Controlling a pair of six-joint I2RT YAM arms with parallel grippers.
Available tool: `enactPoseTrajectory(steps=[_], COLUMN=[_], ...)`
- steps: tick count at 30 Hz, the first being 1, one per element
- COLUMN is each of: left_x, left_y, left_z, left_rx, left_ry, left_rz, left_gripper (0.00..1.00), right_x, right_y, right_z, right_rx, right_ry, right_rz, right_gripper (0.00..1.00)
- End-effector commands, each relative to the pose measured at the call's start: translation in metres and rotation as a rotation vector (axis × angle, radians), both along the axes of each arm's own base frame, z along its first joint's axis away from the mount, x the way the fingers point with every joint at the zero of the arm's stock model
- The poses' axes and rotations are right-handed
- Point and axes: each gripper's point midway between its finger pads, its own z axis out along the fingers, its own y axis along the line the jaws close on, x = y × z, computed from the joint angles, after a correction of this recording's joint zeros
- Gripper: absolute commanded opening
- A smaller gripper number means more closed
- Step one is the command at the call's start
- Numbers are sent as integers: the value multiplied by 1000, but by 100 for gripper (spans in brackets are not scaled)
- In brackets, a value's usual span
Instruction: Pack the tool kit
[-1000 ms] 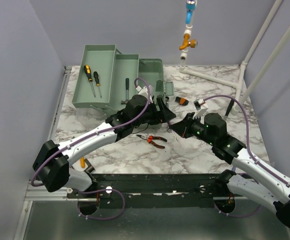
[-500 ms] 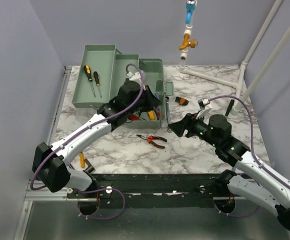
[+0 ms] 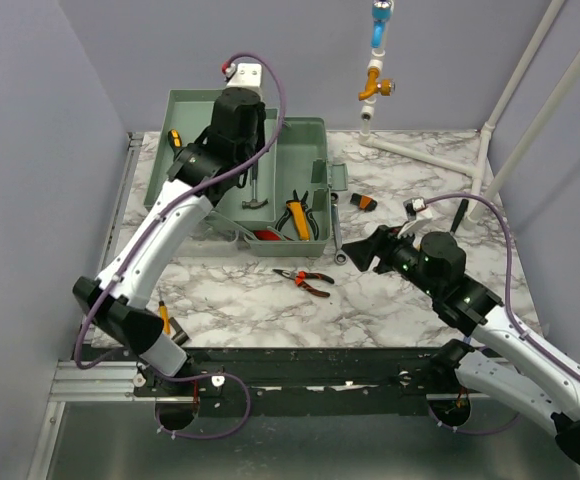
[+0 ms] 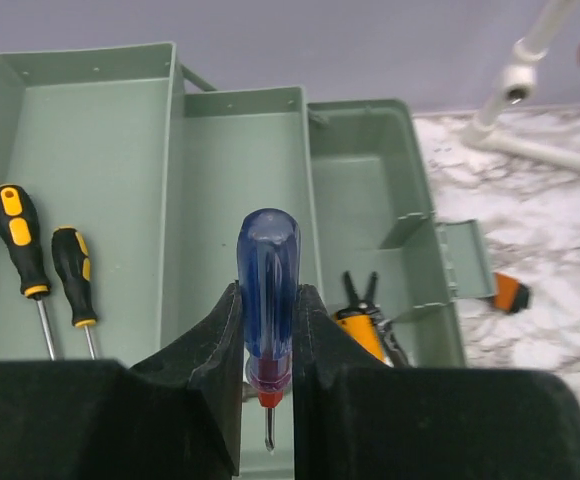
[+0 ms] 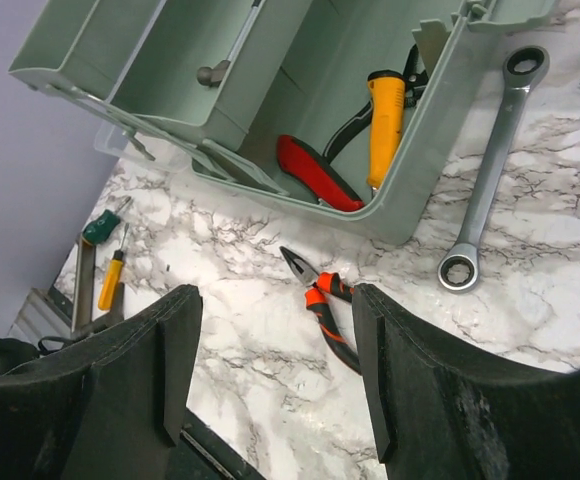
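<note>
- Left gripper (image 4: 268, 300) is clamped on the blue-handled screwdriver (image 4: 267, 270); both fingers press the handle's lower half and the shaft tip pokes out below.
- It hangs above the open toolbox (image 4: 240, 170), over the middle tray.
- Held screwdriver's long axis runs with the tray's length: handle to the far side, tip toward the wrist.
- That is the same lie as the two black-and-yellow screwdrivers (image 4: 18, 240) in the far-left tray, which sits to the gripper's left in the wrist view.
- Likely a straight lower-and-release with no turn needed; cannot tell which tray is meant.
- Right gripper (image 5: 275, 310) has its jaws wide apart and holds nothing; it hovers well above the bench (image 5: 570, 280), in front of the toolbox's near wall.
- Loose orange-handled pliers (image 5: 322, 305) lie on the bench right under it, between the fingers in the wrist view, long axis slanting, nose toward the toolbox.
- Ratchet wrench (image 5: 490, 180) lies just beside the toolbox's right wall, to the right of the pliers.
- Right arm is clearly nearer both; the left is busy over the toolbox.
</note>
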Motion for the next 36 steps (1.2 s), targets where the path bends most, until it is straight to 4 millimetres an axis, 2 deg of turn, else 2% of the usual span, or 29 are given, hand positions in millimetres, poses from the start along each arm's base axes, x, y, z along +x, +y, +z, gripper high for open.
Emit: enactPoseTrajectory(steps=[1,7,9,13,16,18,21,25,28,29,30,33,36], left_x=[29,55,60,58,52,45,30,-9,-42,-52,-62,-87,-109], left_y=[14,3,1,-4,-3,-1,2,-3,-10,-8,-5,24,77], left_z=[-56,-99,-109,-114,-102,-91,-76,-62,-71,-67,-80,-89,-98], left_rx=[232,284,289,248,222,204,167,35,-96,-150,-177,-263,-310], left_ry=[120,201,218,253,242,229,223,220,224,202,218,201,186], left_rz=[58,55,57,28,23,17,4,-86,-139,-136,-128,-7,260], left_gripper=[0,0,3,40,59,66,72,76,77,77,77,78,80], right_x=[7,8,7,7,8,9,11,10,9,8,8,6,6], right_y=[-8,-16,-16,-16,-14,-14,-15,-16,-16,-16,-15,-14,-13], right_z=[-14,-31,-36,-44,-50,-54,-61,-74,-84,-85,-87,-86,-86], right_rx=[-38,-76,-78,-84,-100,-110,-130,-170,-184,-182,-180,-176,-181], right_ry=[22,74,87,116,139,154,181,218,240,245,248,247,245], right_rz=[-56,-101,-100,-104,-104,-105,-121,-119,-117,-117,-115,-101,-97], right_gripper=[68,68,68,68,68,68,68,68,68,68,68,68,68])
